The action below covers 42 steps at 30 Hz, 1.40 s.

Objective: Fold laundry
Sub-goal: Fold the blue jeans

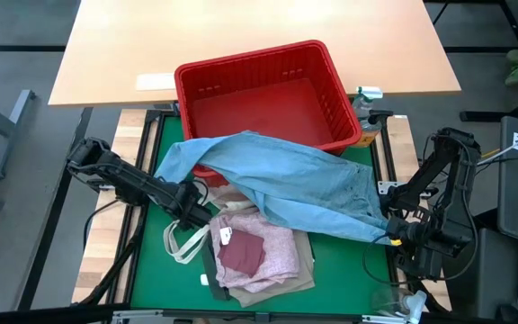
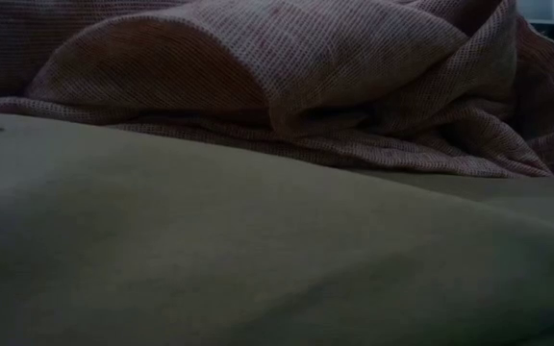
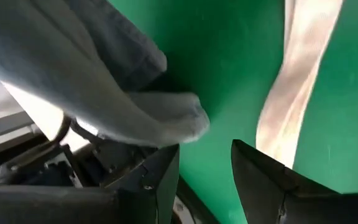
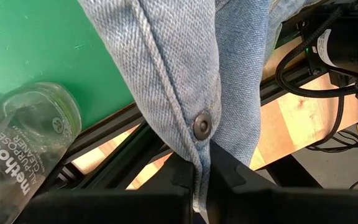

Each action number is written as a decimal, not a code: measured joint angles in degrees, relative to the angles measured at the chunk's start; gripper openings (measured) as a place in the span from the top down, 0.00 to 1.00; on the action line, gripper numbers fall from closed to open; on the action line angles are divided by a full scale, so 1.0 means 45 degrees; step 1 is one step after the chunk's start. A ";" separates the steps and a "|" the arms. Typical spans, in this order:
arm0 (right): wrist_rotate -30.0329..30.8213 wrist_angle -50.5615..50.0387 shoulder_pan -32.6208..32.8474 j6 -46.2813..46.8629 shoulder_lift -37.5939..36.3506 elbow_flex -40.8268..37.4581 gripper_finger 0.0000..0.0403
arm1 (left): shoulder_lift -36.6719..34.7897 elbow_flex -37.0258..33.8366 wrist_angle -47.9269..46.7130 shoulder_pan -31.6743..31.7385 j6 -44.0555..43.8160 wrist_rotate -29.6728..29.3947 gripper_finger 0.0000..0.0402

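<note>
Right now we have the light blue denim jeans [image 1: 290, 184] stretched across the middle of the high view, running from the left front corner of the red plastic basket [image 1: 268, 94] down to the right edge of the green mat [image 1: 340, 270], with part of the fabric draped over the basket's front rim. Our right gripper [image 1: 392, 236] sits at the lower right of that frame, its fingers pressed together on the jeans' edge; in the right wrist view the denim hem with a metal rivet [image 4: 202, 124] runs straight down into the pinched fingertips [image 4: 225, 171], and a clear bottle [image 4: 23, 140] lies on the mat just beside. Our left gripper [image 1: 192, 205] is at centre left of the high view, near the jeans' other end, its fingers [image 3: 160, 180] apart in the left wrist view with a fold of grey-blue cloth [image 3: 104, 93] hanging just above them and no grip that we can confirm. Below the jeans in the high view lies the mottled pink top [image 1: 254, 247] on beige trousers [image 1: 299, 274], with a white tote bag [image 1: 187, 241] strap to their left. The low view is filled by the pink top [image 2: 287, 77] above beige fabric [image 2: 258, 259].
</note>
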 joint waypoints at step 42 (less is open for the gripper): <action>0.0291 0.0002 0.0000 0.0000 0.0000 0.0000 0.96 | 0.0046 -0.2372 -0.0022 0.0620 -0.2877 -0.7234 0.68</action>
